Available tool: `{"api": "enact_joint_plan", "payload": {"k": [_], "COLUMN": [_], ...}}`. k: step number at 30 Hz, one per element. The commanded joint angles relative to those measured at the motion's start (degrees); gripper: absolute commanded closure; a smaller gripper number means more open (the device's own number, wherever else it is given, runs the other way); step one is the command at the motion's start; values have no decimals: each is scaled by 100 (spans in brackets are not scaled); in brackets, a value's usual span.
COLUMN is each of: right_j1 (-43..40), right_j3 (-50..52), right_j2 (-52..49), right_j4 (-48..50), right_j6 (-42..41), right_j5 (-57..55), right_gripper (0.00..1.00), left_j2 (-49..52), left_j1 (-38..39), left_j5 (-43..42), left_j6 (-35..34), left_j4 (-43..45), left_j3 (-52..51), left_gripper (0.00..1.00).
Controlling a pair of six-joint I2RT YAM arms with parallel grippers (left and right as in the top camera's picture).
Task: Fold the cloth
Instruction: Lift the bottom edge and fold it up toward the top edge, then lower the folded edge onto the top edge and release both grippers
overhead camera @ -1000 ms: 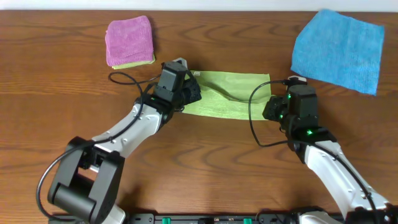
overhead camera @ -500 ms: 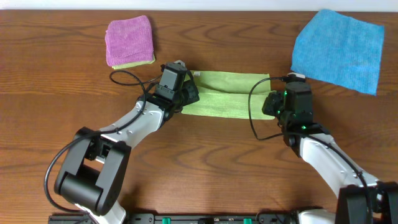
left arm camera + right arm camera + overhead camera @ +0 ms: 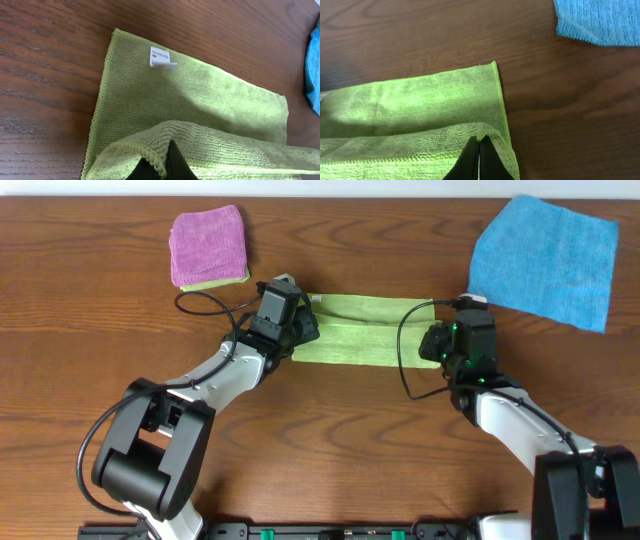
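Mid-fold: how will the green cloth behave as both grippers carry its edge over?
Likely floppy: the green cloth curls limply over at the left gripper. Probably light: pinched corners alone hold its edge up. Its ribbed weave should resist slipping from the right gripper.

blue cloth (image 3: 600,20) cut off at picture's right edge, tag (image 3: 162,56) print unreadable

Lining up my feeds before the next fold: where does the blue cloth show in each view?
Overhead: blue cloth, top right corner.
Left wrist: blue cloth, a sliver at the right edge.
Right wrist: blue cloth, top right corner.
Shared landmark: the lime cloth, visible in all three views.
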State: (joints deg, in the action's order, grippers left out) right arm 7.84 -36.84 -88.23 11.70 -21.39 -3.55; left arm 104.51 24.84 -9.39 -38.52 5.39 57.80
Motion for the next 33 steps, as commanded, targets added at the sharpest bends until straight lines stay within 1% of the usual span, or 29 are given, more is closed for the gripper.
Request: {"api": "enact_joint_plan", "payload": {"k": [1,4,5,6,7,8,9,10,16,18,21,24,27,30,33], "right_j1": [-26,-26,-26,-26,-26,-26,-26,-26,-26,-26,-26,-57,-181,-603,-1064], "right_j3": [-92,-92,-92,-92,-92,-92,-92,-92,-92,-92,-94,-94,-96,-214,-535], "right_j2": [-31,-31,-31,-31,-31,-31,-31,-31,-28,-26,-11,-17,-103,-468,-852], "right_j4": [68,125,144,160,160,160,157,155,160,157,155,33,-59,-57,-188], "right_j6": [66,63,63,63,63,63,63,63,48,-96,-153,-168,-136,118,271], "right_j5": [-136,-138,-138,-138,-138,-138,-138,-138,-136,-116,37,33,197,1213,2249], "right_gripper": [98,98,98,95,66,13,1,1,1,1,1,1,1,1,1], "left_j2": [125,192,208,210,210,210,210,210,208,184,72,37,37,37,37], "left_j1": [-50,-50,-50,-50,-50,-50,-50,-50,-50,-50,-50,-50,-50,-57,-129], "left_j5": [232,232,236,236,238,247,256,256,190,74,31,-50,-74,-168,-671], "left_j6": [127,127,127,127,129,127,127,127,125,127,142,459,769,1217,1499], "left_j4": [4,55,85,120,146,195,245,293,372,254,-190,-487,-466,-472,-485], "left_j3": [114,114,114,114,116,114,114,114,164,219,391,645,708,723,798], "left_gripper": [94,92,85,74,52,21,2,5,5,5,5,5,5,5,5]}}
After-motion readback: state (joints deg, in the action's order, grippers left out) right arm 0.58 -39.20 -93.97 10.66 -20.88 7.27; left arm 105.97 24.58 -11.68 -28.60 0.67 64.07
